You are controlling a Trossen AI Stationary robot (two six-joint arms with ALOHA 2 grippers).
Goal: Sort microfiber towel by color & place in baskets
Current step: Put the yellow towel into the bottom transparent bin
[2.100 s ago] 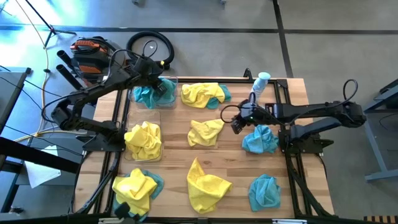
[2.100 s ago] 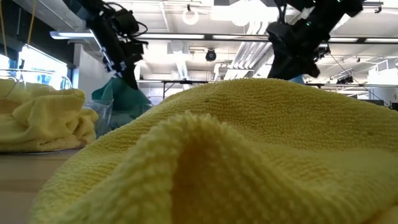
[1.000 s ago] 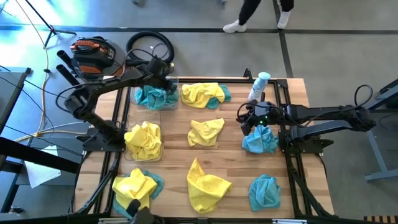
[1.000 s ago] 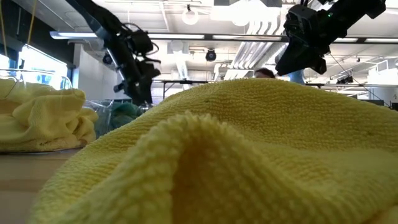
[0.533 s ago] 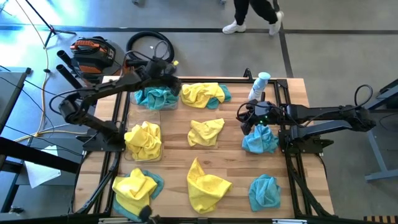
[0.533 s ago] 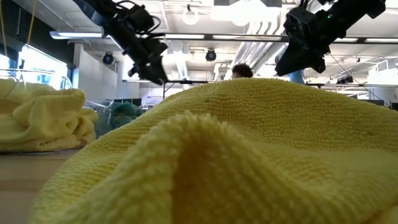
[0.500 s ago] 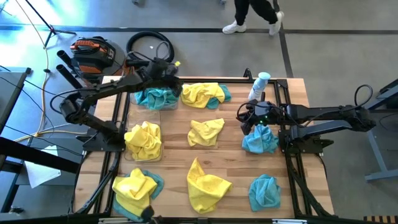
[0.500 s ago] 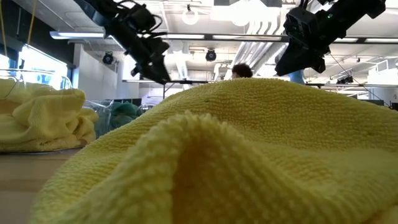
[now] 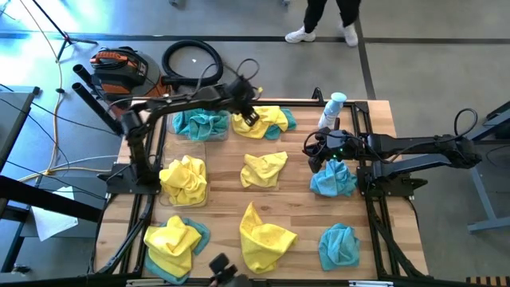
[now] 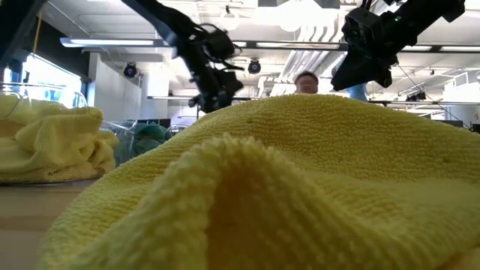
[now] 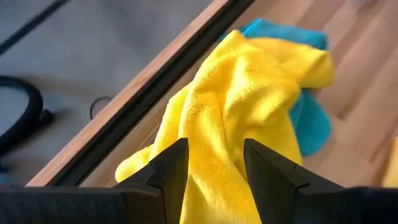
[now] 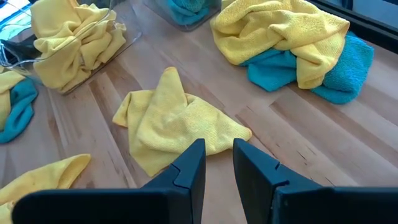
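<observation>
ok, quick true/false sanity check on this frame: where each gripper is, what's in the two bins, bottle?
1. The left gripper hovers over the yellow-and-teal pile at the table's far edge. True.
2. The left gripper holds a teal towel. False: its fingers are open and empty.
3. The far bin holds teal cloth, the nearer bin yellow. True.
4. The right gripper is over the bins. False: it sits by a teal towel on the right side.
5. The bottle lies in a bin. False: it stands on the table's far right.

Two baskets (image 9: 198, 127), one bottle (image 9: 332, 109), five yellow towels (image 9: 264, 169) and perhaps six teal (some half-hidden).
</observation>
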